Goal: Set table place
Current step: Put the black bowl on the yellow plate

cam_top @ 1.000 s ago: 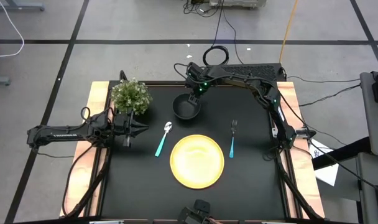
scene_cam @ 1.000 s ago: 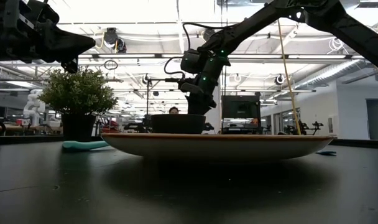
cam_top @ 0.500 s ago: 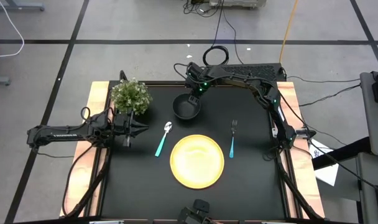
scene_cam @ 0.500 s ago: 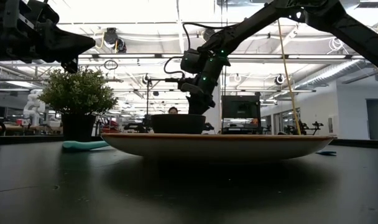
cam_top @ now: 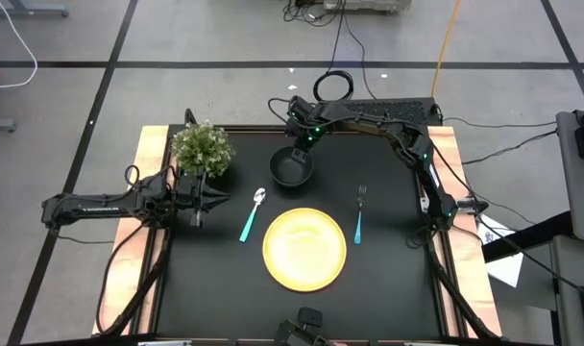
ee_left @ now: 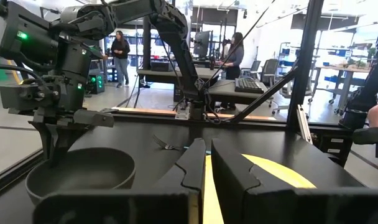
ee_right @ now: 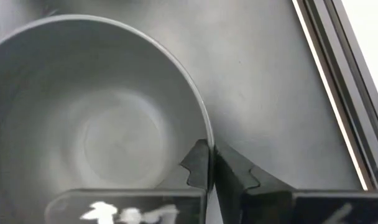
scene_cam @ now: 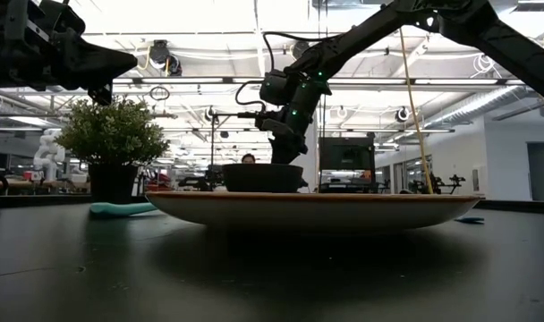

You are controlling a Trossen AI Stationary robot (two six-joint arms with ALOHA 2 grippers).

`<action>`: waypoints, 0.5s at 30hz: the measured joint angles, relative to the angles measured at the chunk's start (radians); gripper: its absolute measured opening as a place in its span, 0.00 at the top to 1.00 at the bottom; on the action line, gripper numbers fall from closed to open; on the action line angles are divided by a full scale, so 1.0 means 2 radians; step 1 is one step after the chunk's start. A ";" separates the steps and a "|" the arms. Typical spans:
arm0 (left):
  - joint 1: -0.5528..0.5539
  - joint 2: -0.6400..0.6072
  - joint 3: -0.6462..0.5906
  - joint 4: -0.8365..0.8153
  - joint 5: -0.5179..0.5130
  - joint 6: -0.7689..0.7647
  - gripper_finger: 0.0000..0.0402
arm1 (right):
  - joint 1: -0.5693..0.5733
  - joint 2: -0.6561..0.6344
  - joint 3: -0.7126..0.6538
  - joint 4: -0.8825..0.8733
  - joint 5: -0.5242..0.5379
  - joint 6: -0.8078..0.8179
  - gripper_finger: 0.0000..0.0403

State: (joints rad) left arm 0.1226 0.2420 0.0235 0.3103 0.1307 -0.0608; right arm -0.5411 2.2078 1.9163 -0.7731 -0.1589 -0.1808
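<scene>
Yellow plate (cam_top: 304,249) sits at the near middle of the black worktop (cam_top: 388,279), with the spoon (cam_top: 252,215) just to its left and the fork (cam_top: 359,213) just to its right, both lying clear of the rim. Left of these, the left tool (cam_top: 197,210) hangs over the worktop's left side beside the potted plant (cam_top: 203,148), its fingers drawn nearly together on nothing. Beyond the plate, the black bowl (cam_top: 291,168) stands at the far middle, and the right tool (cam_top: 301,149) has its fingers pinched on the bowl's far rim, one inside the wall and one outside.

The likely next step is carrying the bowl to the plate. A thin rim pinch on one side leaves the bowl's weight hanging off the grip, so it could tilt or slip out on the lift. Set down off-centre, it might knock the plate into the cutlery.

The right wrist view shows the rim passing between the fingers (ee_right: 200,163), which the overhead view cannot resolve under the arm. The low view shows the bowl's base still level behind the plate, though whether it touches the worktop is hidden. The left wrist view shows the bowl and the right tool from the side, and people in the room beyond.
</scene>
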 joint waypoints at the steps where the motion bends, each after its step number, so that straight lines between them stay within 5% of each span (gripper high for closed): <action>1: 0.000 0.000 0.000 0.000 0.000 0.000 0.92 | 0.000 0.000 0.000 0.000 0.000 -0.002 0.99; 15: 0.000 0.000 0.000 0.000 0.000 -0.005 0.92 | 0.001 -0.025 -0.001 0.003 0.002 -0.017 1.00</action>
State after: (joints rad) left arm 0.1227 0.2420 0.0235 0.3103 0.1307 -0.0708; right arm -0.5388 2.1577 1.9153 -0.7668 -0.1558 -0.2152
